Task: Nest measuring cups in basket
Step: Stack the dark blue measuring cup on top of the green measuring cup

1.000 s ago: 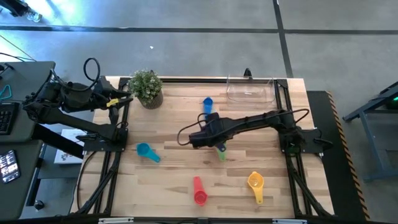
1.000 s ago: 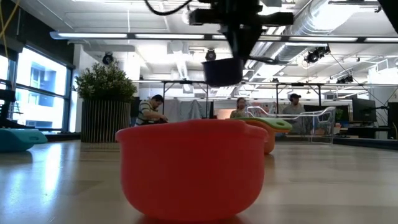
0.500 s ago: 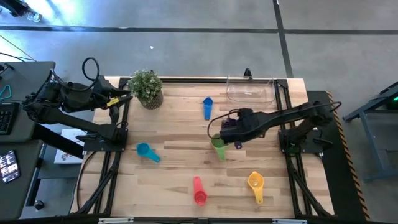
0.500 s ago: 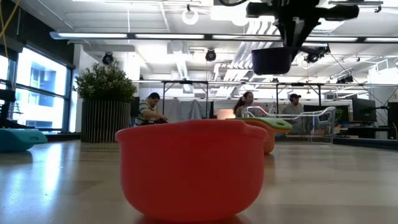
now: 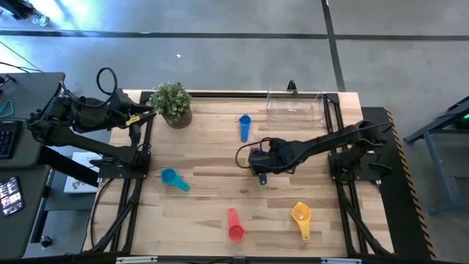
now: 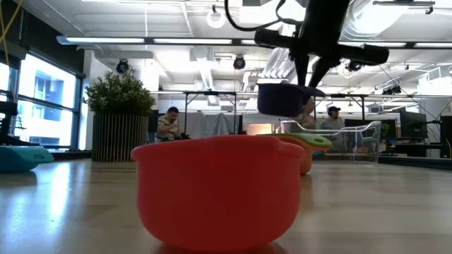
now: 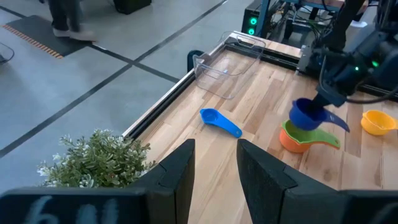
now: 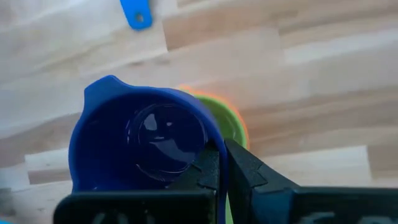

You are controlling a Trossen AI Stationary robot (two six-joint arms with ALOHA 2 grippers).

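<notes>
Grey concrete floor [image 5: 220, 51] beyond table; big windows [image 6: 35, 99] far left; ceiling strip lights [image 6: 176, 41]; exposed ducts [image 6: 381, 28].

A light wooden table [image 5: 212, 205] carries everything, and the potted plant [image 5: 173, 103] at its far left corner serves as landmark. To the plant's right lies a blue cup [image 5: 244, 126], and further right, at the far edge, the clear basket [image 5: 295, 106]. Nearer than the plant lies a teal cup [image 5: 173, 178]. Diagonally across from the plant sit the green-on-orange stack [image 7: 303, 137], a red-pink cup [image 5: 234, 225] and a yellow cup [image 5: 302, 218].
</notes>
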